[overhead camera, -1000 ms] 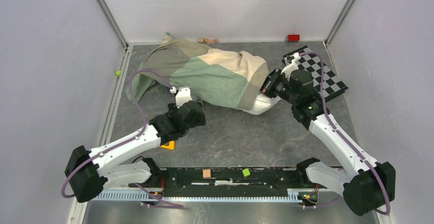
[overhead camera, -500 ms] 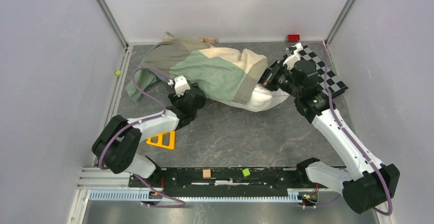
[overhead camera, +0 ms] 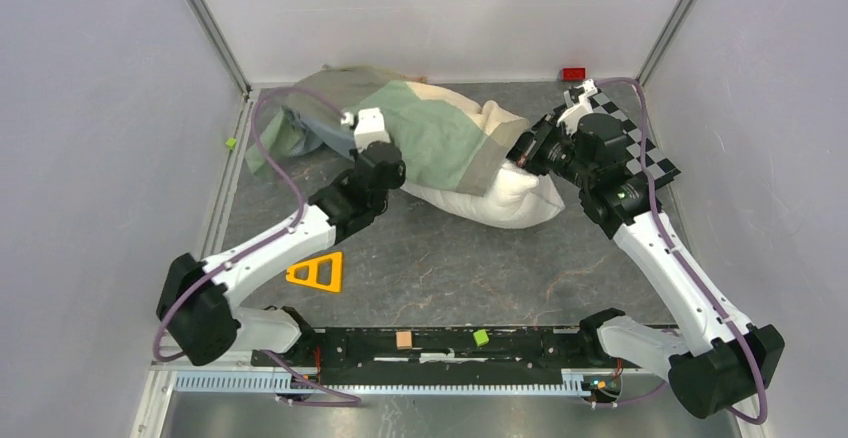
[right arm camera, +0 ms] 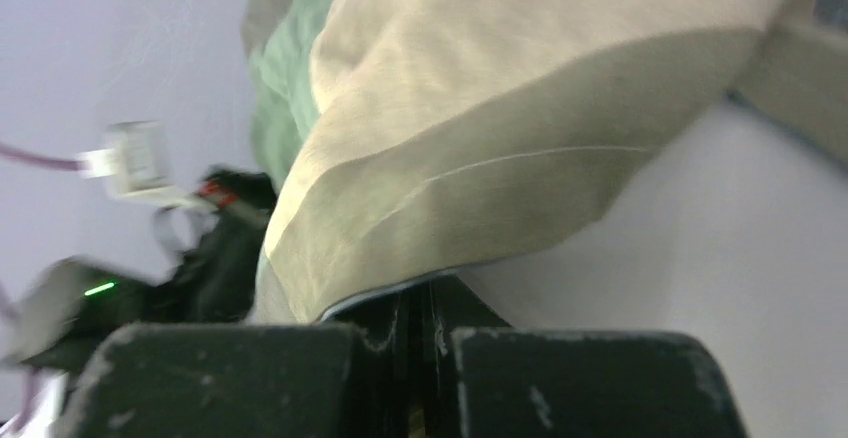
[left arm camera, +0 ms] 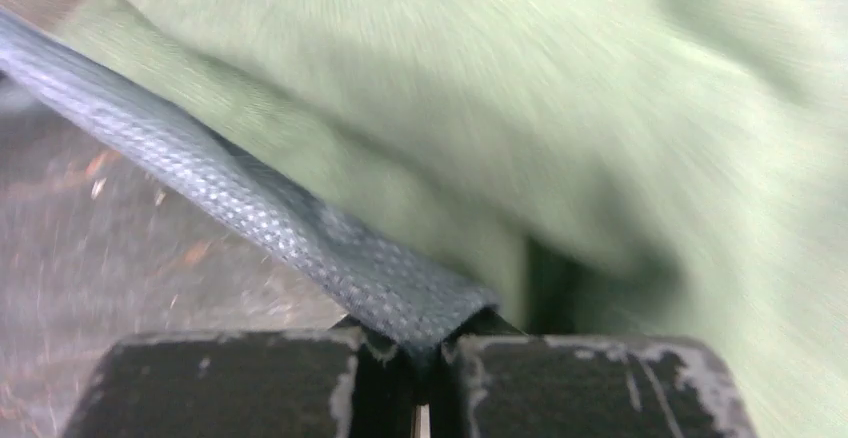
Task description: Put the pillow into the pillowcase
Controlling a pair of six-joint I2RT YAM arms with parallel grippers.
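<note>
The pillowcase (overhead camera: 430, 133) lies bunched at the back of the table, its green and beige panels upward. The white pillow (overhead camera: 510, 198) bulges out of its right end. My left gripper (overhead camera: 358, 138) is at the case's left part, shut on a blue-grey fold of the pillowcase (left arm camera: 330, 248) with green cloth (left arm camera: 600, 98) just beyond. My right gripper (overhead camera: 518, 153) is shut on the beige rim of the pillowcase (right arm camera: 480, 158) at its mouth, and the pillow (right arm camera: 720, 248) presses against it from below.
A black-and-white checkered board (overhead camera: 645, 153) lies behind the right arm. An orange triangle (overhead camera: 316, 272) sits near the left arm. A red block (overhead camera: 573, 73) rests by the back wall, a small green cube (overhead camera: 230, 142) by the left wall. Walls close three sides.
My left gripper has reached back to the pillowcase and shut on a fold of it, raising the cloth. More of the white pillow now shows at the right end.
</note>
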